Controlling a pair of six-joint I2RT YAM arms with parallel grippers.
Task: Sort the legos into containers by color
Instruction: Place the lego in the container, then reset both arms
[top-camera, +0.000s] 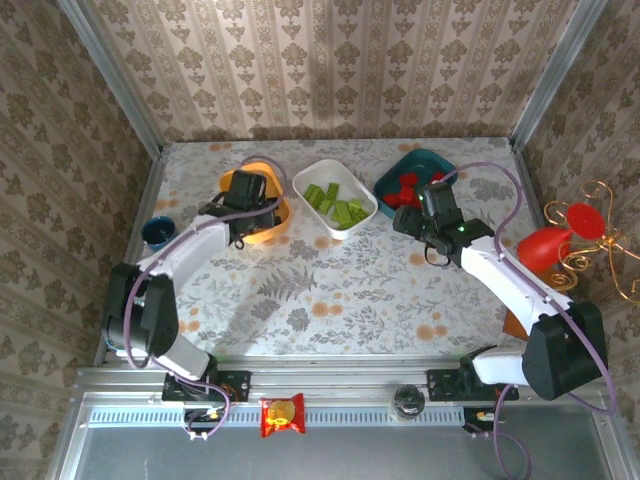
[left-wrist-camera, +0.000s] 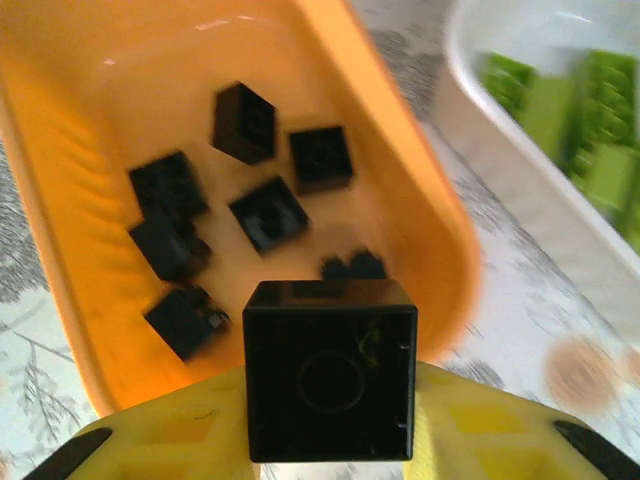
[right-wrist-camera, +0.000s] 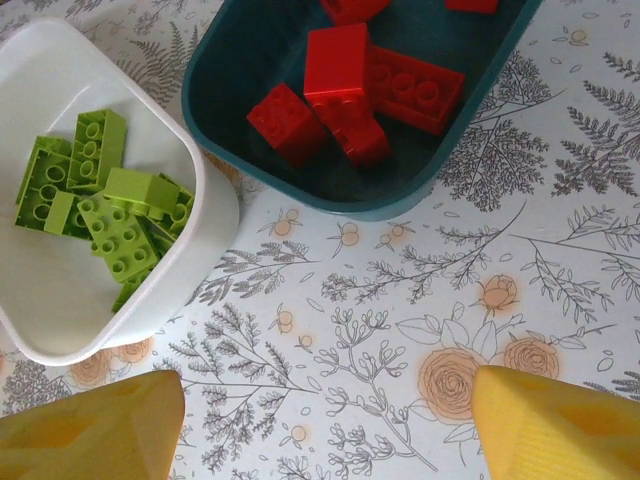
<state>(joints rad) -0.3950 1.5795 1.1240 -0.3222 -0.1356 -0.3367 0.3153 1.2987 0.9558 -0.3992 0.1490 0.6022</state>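
My left gripper (left-wrist-camera: 330, 440) is shut on a black lego (left-wrist-camera: 330, 370), held above the near end of the orange tub (left-wrist-camera: 60, 250), which holds several black legos (left-wrist-camera: 268, 215). In the top view the left gripper (top-camera: 245, 208) hangs over the orange tub (top-camera: 276, 222). The white tub (top-camera: 362, 214) holds lime green legos (top-camera: 335, 203), seen again as green legos (right-wrist-camera: 110, 205) in the white tub (right-wrist-camera: 200, 260). Red legos (right-wrist-camera: 345, 85) lie in the dark teal tub (right-wrist-camera: 225, 100). My right gripper (right-wrist-camera: 330, 420) is open over bare tablecloth, just in front of the teal tub (top-camera: 438, 160).
A small dark blue cup (top-camera: 158, 231) stands at the table's left edge. A red object with gold wire (top-camera: 560, 240) sits beyond the right edge. Patterned walls close in the back and sides. Floral tablecloth (top-camera: 340, 290) spreads in front of the tubs.
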